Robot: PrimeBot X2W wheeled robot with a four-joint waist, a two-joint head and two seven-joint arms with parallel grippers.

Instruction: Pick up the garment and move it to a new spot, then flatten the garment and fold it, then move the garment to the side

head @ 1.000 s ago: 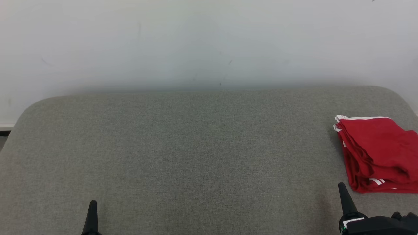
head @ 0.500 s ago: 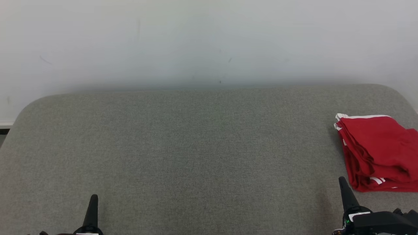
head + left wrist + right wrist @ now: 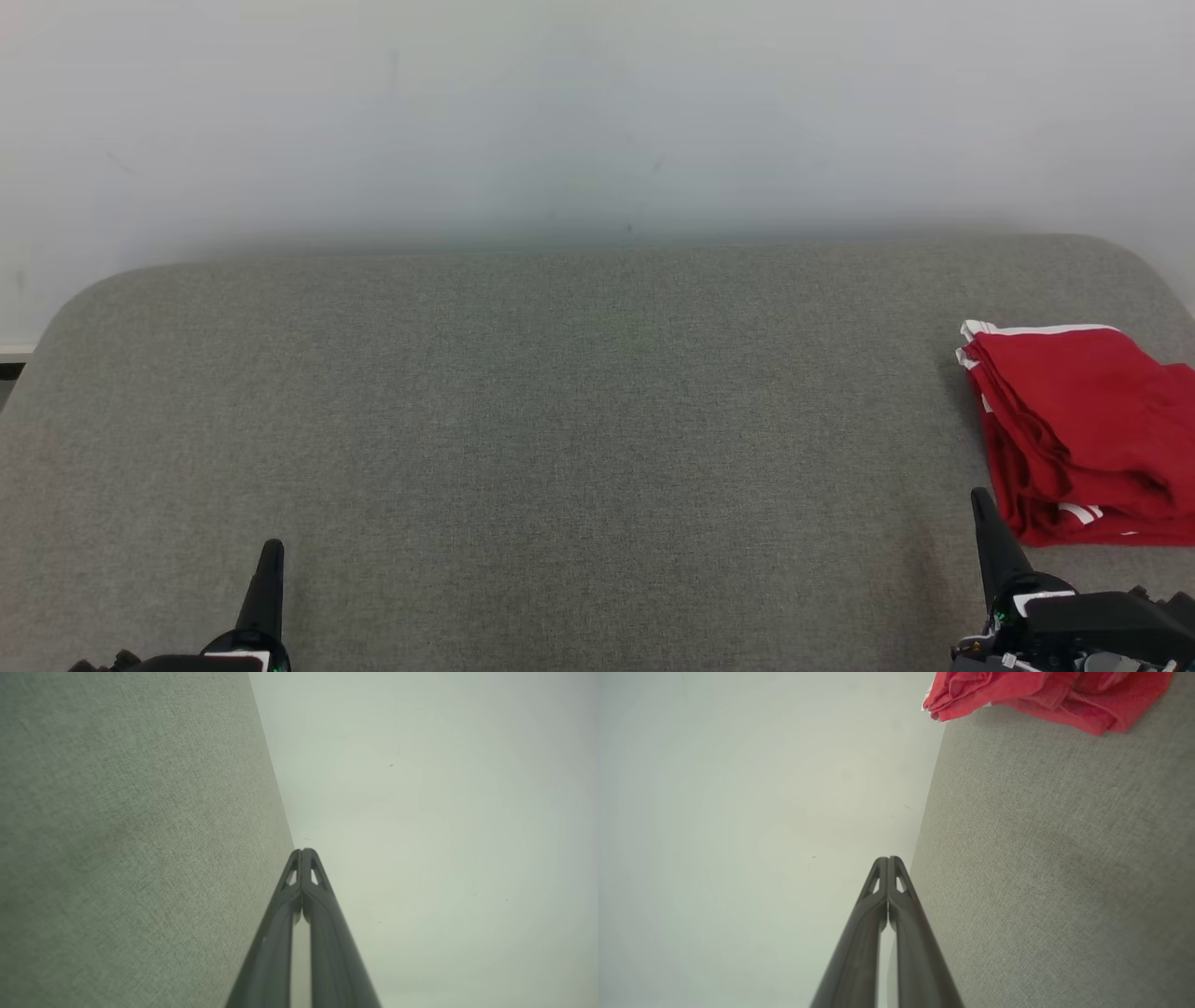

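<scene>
You have a wide grey fabric surface [image 3: 560,420] in front of you, its far corners rounded. Beyond it stands a plain white wall [image 3: 597,112], evenly lit, with a few faint marks. At far left, a pale skirting strip [image 3: 13,351] tops a dark patch

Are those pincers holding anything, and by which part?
Nothing is held: left pincer and right pincer are shut empty; the red garment lies apart.

Place: plain indoor test room, most likely a lab. Shown by: a grey cloth-covered pad [image 3: 560,420] with rounded corners, set against a plain white wall [image 3: 597,112], faintly marked; a folded garment [image 3: 1083,429] laid at its right edge.
</scene>
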